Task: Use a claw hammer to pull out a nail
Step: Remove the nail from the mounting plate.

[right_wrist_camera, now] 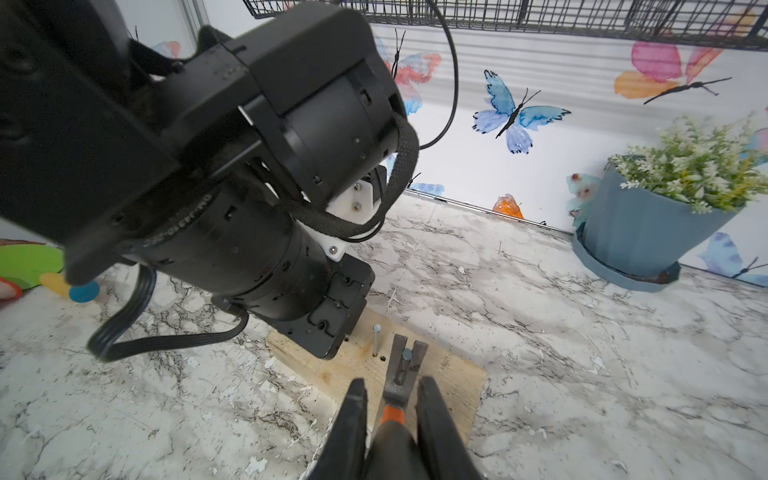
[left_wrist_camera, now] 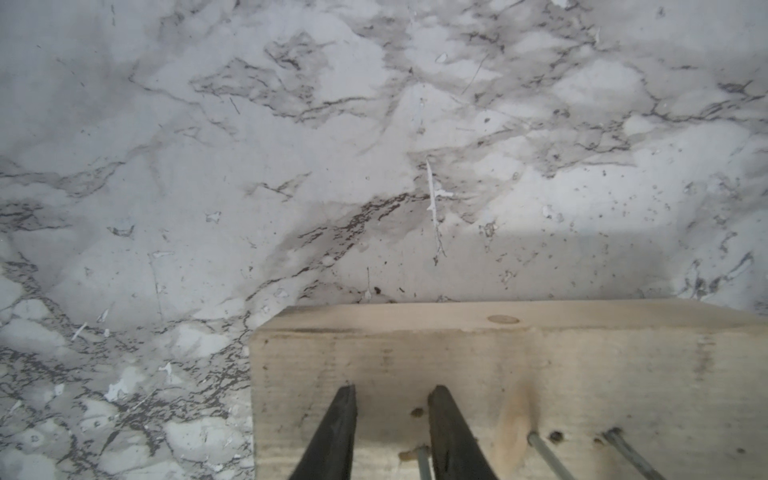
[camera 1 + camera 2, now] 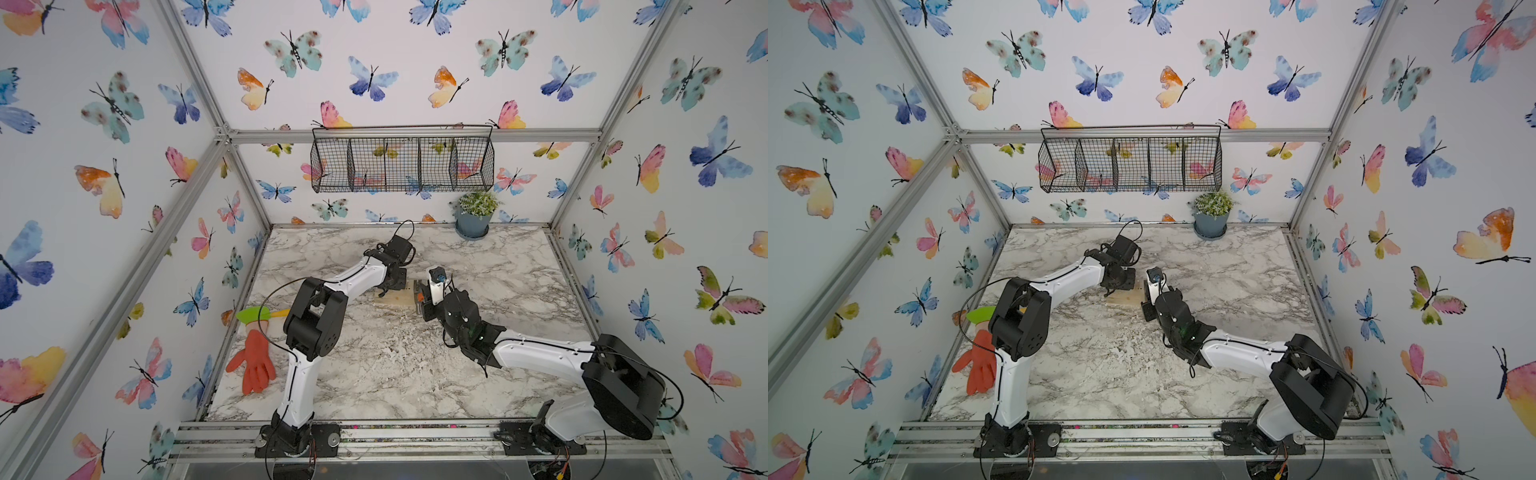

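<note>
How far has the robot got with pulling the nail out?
Done: the right gripper is shut on the claw hammer, and its forked claw sits around the head of a nail. In hand: the left gripper, jaws open, is down over the wooden block, seemingly steadying it. Left: the nail is not out yet; levering it from the wood remains.

Left gripper [image 2: 392, 392] points down, jaws slightly parted; right gripper [image 1: 392, 386] tilts forward and down, jaws clamped.
</note>
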Controlling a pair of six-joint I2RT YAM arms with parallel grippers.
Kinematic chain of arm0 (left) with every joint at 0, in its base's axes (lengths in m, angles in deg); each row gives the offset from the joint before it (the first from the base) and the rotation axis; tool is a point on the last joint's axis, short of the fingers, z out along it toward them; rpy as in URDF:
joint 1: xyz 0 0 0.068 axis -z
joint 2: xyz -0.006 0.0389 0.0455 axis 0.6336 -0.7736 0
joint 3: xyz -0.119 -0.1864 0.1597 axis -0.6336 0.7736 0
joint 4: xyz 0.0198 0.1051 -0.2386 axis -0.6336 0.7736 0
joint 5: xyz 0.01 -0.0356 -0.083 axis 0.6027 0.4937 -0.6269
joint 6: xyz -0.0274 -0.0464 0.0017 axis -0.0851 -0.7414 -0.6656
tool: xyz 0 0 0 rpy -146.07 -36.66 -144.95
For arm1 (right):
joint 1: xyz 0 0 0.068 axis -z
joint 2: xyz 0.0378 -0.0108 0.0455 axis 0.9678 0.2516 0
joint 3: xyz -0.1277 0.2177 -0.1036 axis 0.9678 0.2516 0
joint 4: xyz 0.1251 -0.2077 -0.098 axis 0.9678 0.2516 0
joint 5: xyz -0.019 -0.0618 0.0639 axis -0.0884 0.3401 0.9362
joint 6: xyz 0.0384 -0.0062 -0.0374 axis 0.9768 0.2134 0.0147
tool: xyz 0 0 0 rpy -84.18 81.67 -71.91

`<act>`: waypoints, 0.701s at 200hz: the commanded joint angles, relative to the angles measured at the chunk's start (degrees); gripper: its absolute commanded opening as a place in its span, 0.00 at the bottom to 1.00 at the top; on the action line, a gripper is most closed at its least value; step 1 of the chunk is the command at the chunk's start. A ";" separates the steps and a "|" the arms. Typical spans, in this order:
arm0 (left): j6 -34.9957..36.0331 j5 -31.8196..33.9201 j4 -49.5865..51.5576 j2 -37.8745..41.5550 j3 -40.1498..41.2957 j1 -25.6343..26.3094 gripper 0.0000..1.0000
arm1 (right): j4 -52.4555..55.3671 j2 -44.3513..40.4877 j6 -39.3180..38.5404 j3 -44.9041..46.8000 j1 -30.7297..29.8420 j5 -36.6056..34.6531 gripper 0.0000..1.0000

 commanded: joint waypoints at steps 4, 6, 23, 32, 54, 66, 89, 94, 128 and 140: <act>0.73 -2.76 5.90 -14.03 6.13 -0.85 0.30 | -4.77 1.61 -2.93 2.36 -1.29 -0.41 0.03; 0.78 -2.80 6.00 -14.02 6.09 -0.85 0.30 | -4.76 1.65 -2.93 2.36 -1.28 -0.63 0.03; 1.14 -2.45 5.98 -14.09 6.30 -0.85 0.30 | -5.13 1.76 -2.84 2.58 -1.28 -0.72 0.03; 1.12 -2.04 6.04 -14.04 6.46 -0.85 0.30 | -4.94 1.54 -2.79 2.46 -1.29 -0.50 0.03; 1.69 -0.99 6.22 -14.05 6.78 -0.41 0.30 | -2.98 1.06 -2.31 0.63 -1.28 -0.12 0.03; 1.59 -1.48 6.30 -14.24 6.94 -0.41 0.30 | 0.70 0.42 -1.60 -1.45 -1.29 -0.52 0.03; 1.93 -2.53 6.20 -14.10 6.79 -0.41 0.30 | 1.76 -0.27 -2.86 -3.26 -1.28 0.11 0.03; 2.02 -2.80 6.37 -14.24 6.53 -0.41 0.30 | 2.25 -0.14 -3.05 -3.77 -1.28 0.14 0.03; 2.29 -5.45 6.64 -12.60 6.30 -0.58 0.30 | 2.76 0.17 -2.59 -4.75 -1.28 1.42 0.03; 2.36 -5.93 6.89 -11.57 6.33 -0.58 0.30 | 3.19 -0.04 -2.28 -4.80 -1.28 1.46 0.03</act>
